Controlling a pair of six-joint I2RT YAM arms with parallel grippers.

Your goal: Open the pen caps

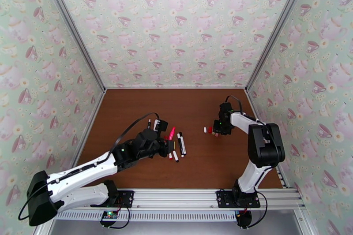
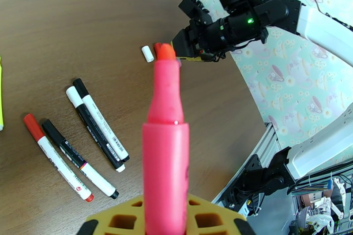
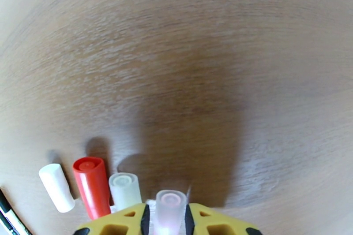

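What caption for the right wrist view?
Right gripper with pinkish cap between its fingers, beside white cap, red cap and clear cap on table.

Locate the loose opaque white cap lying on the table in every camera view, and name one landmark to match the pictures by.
Top external: the white cap lies right of centre, a tiny pale speck on the brown surface.
Left wrist: upper middle, just left of the pink pen tip.
Right wrist: bottom left, lying on its side.
Shared landmark: the red cap lying right beside it.
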